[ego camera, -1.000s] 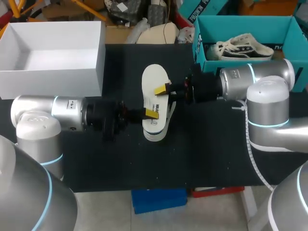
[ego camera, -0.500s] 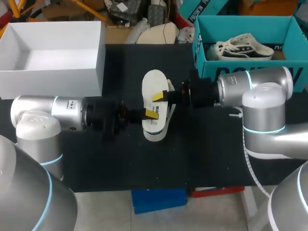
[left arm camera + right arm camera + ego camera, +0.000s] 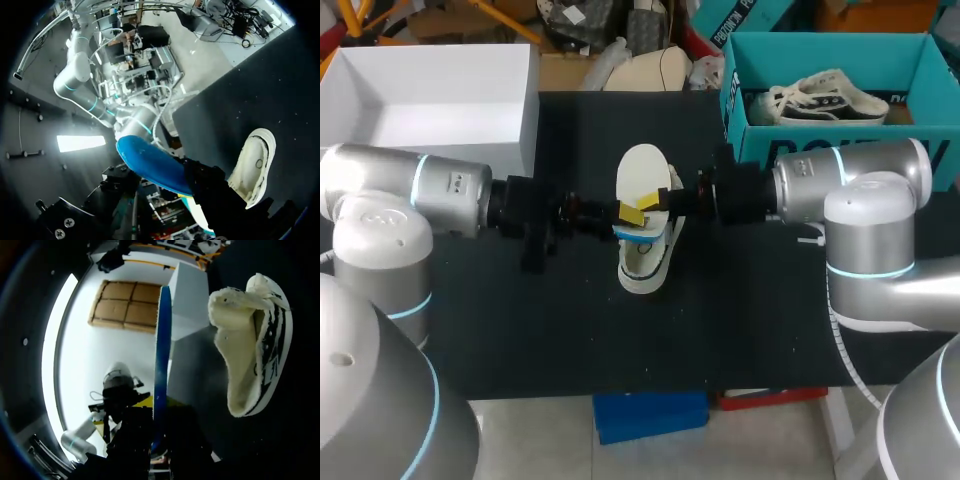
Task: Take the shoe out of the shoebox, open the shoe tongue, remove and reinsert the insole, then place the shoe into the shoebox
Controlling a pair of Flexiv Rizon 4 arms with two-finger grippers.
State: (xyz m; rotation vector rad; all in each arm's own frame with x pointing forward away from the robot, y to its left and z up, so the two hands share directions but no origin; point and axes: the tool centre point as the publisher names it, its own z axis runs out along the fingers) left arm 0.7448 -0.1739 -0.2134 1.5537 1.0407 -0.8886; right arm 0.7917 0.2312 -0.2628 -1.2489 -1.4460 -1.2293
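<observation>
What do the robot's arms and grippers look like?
Both the left arm and right arm are silver cylinders with light-blue rings and black wrists. Left gripper and right gripper are black with yellow tips. A white cable runs beside the right arm.

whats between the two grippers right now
The insole, white side up, lies between the left gripper and the right gripper, over the shoe. The head view shows this best.

**Black desk and its load**

A desk covered in black cloth (image 3: 570, 330) is seen. A white low-top canvas shoe (image 3: 642, 272) is laid at its middle. An open white cardboard box (image 3: 430, 110) is set at its far left corner and an open teal cardboard shoebox (image 3: 840, 130) at its far right corner, both well apart from the shoe.
</observation>
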